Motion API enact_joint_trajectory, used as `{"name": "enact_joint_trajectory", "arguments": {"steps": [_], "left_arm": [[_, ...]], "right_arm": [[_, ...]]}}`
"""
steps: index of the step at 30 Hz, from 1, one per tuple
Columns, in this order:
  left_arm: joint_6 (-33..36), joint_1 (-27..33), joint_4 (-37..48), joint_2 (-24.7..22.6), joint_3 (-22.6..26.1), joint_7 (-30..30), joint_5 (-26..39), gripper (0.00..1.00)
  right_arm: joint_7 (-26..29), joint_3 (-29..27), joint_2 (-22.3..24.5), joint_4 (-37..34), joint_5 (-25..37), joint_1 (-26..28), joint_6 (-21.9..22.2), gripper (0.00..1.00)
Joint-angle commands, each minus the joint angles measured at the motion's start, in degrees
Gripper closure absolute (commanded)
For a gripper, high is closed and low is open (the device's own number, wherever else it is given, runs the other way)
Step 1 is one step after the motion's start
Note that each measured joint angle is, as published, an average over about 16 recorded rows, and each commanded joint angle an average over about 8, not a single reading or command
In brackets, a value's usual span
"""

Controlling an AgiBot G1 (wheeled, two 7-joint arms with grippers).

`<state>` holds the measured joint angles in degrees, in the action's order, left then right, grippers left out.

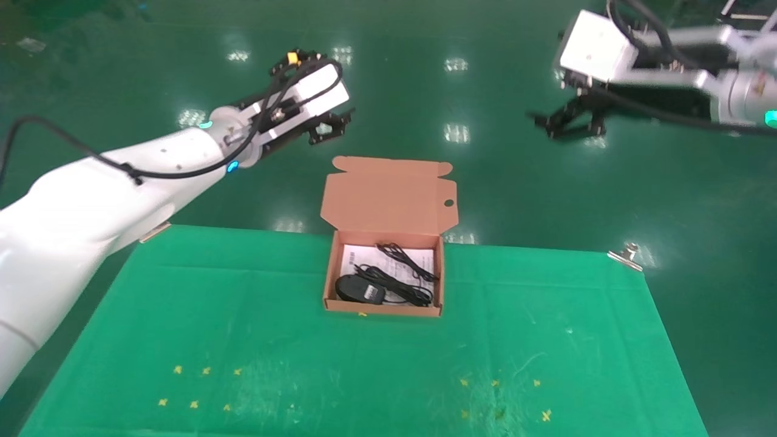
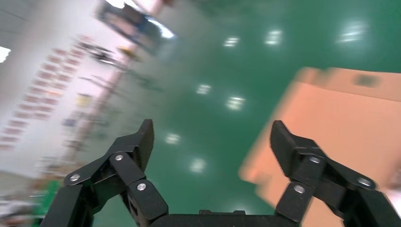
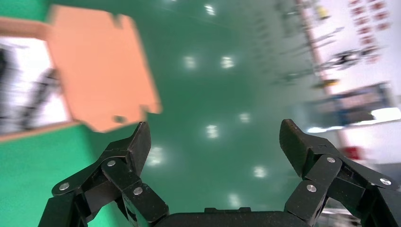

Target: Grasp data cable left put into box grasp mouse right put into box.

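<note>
The salmon-orange box (image 1: 331,279) stands open at the far middle of the table, its flap lid (image 1: 388,194) upright. Inside lies the black mouse (image 1: 359,289) at the near left. Thin black loops of the data cable (image 1: 408,262) lie beside it, mixed with the mouse's cord. My left gripper (image 1: 331,124) hangs open and empty above the floor, beyond the box to its left. My right gripper (image 1: 567,124) hangs open and empty far to the right. The left wrist view shows the left gripper (image 2: 213,137) with the lid (image 2: 340,123) behind one finger. In the right wrist view the right gripper (image 3: 215,137) is apart from the box (image 3: 99,71).
A green cloth (image 1: 243,340) covers the table, with small yellow marks (image 1: 194,388) near the front on both sides. A metal clip (image 1: 625,255) holds the far right corner. White paper (image 1: 352,255) lines the box's bottom. Shiny green floor (image 1: 516,182) lies beyond.
</note>
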<state>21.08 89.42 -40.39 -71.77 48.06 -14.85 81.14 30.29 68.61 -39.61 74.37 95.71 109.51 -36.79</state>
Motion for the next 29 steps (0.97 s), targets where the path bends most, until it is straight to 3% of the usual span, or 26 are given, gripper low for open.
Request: {"name": "enact_joint_trajectory", "arguments": {"steps": [1, 29], "left_arm": [[1.6, -0.7, -0.9, 1.0, -0.9, 0.7, -1.1, 0.0], [32.3, -13.9, -16.6, 18.4, -16.1, 12.8, -19.7, 0.0]], "right_arm": [[-0.5, -1.2, 0.1, 0.0, -1.2, -1.0, -1.2, 0.0], [-9.6, -25.8, 2.2, -0.4, -26.4, -23.5, -24.0, 0.0]]}}
